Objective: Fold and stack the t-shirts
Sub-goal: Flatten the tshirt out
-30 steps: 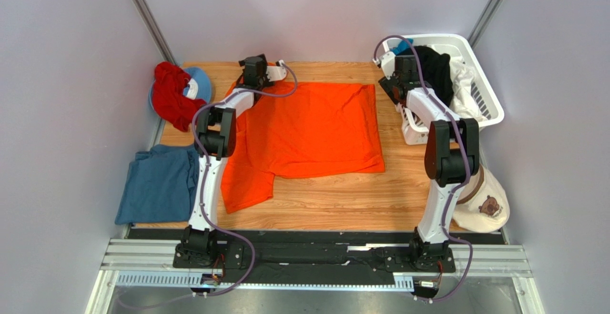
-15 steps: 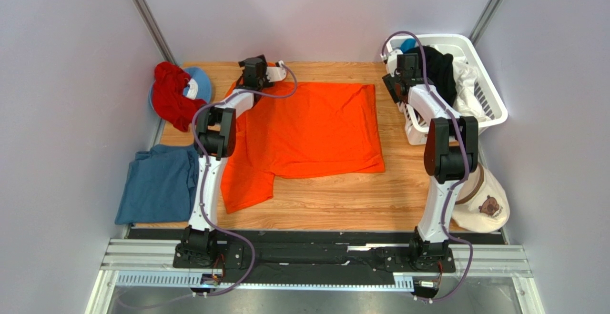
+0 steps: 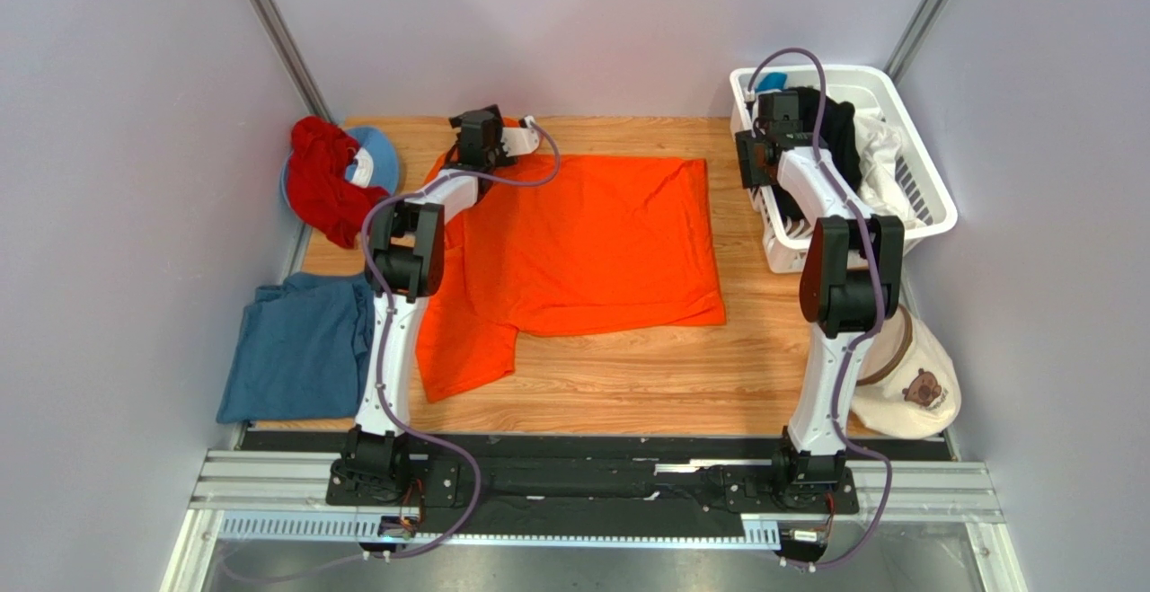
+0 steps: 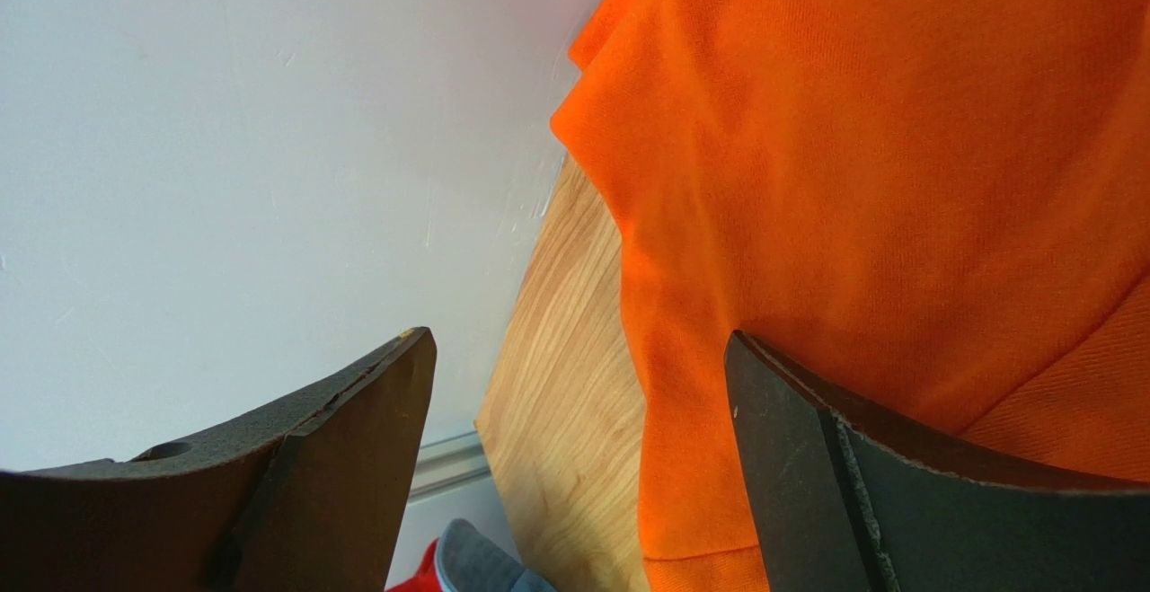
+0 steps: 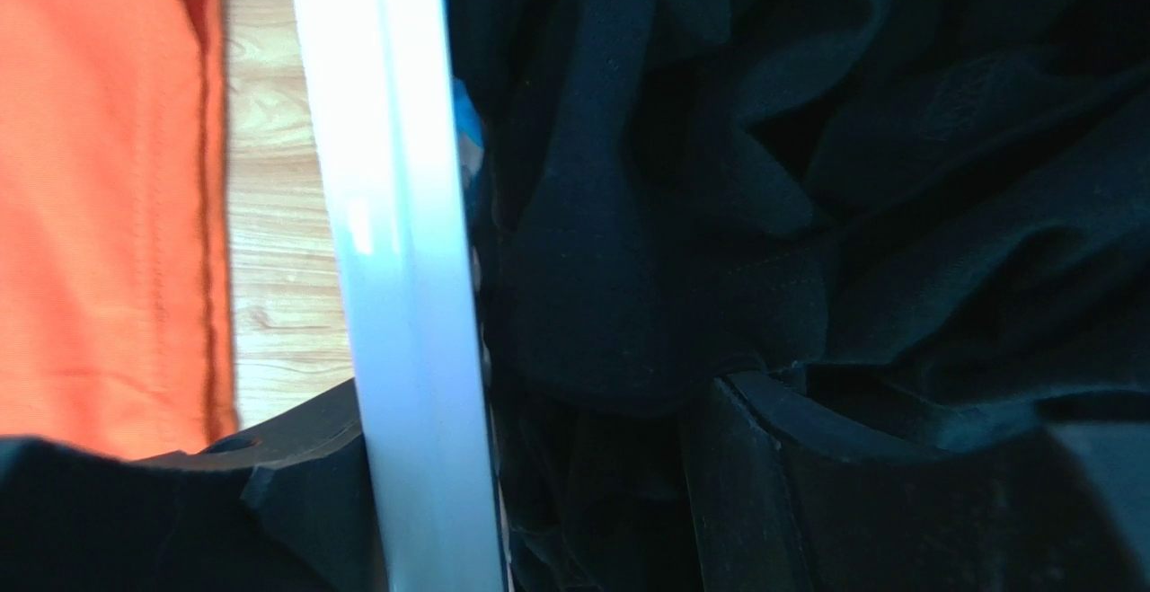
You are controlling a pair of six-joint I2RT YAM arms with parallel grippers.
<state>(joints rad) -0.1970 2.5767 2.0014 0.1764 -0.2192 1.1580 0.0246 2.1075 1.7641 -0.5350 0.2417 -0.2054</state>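
hiding part of right pincer, basket rim, black t-shirt cropped

A: Were the right fingers visible from above?
B: Partly; the right arm hid the rest of them. Its wrist view cut them off at the bottom, and the basket rim was blurred.
A: The cap?
B: Partly under that arm, at the table's front right corner.

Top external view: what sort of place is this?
Probably a lab test booth set up for laundry: plain pale walls close around a wooden table, a white laundry basket and a metal mounting rail.
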